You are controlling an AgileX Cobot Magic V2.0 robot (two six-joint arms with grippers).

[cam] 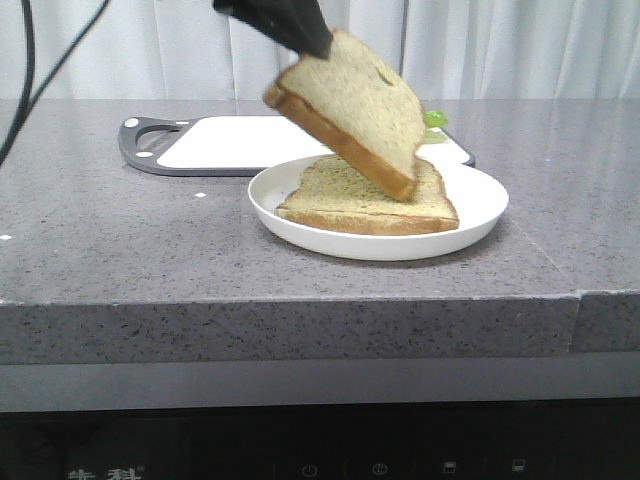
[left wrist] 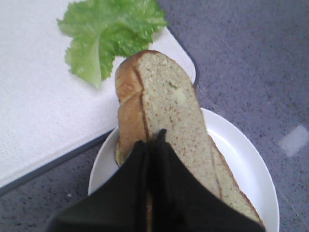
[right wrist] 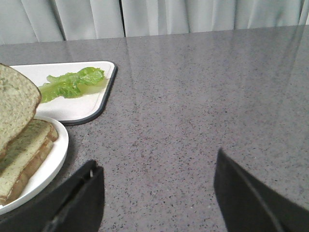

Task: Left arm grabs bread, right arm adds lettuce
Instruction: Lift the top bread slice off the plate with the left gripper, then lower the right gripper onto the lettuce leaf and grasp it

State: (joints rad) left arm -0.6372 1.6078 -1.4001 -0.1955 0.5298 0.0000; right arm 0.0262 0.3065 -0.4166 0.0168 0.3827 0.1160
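Note:
My left gripper (cam: 318, 42) is shut on the bread (cam: 355, 105), a thick tan slice with a brown crust. It holds the slice tilted, its low corner just above a second slice (cam: 370, 205) that lies flat on the white plate (cam: 480, 215). In the left wrist view the fingers (left wrist: 166, 159) pinch the bread (left wrist: 166, 96) by its edge. The lettuce (left wrist: 108, 34) lies on the white cutting board (left wrist: 34, 96) behind the plate; only a tip (cam: 433, 118) shows in the front view. My right gripper (right wrist: 157, 166) is open and empty, low over the counter to the right of the plate (right wrist: 55, 154), apart from the lettuce (right wrist: 72, 82).
The cutting board (cam: 230, 140) has a dark rim and a handle at its left end. Grey speckled counter (right wrist: 203, 96) stretches right of the plate. A white curtain hangs behind. A black cable runs at the far left.

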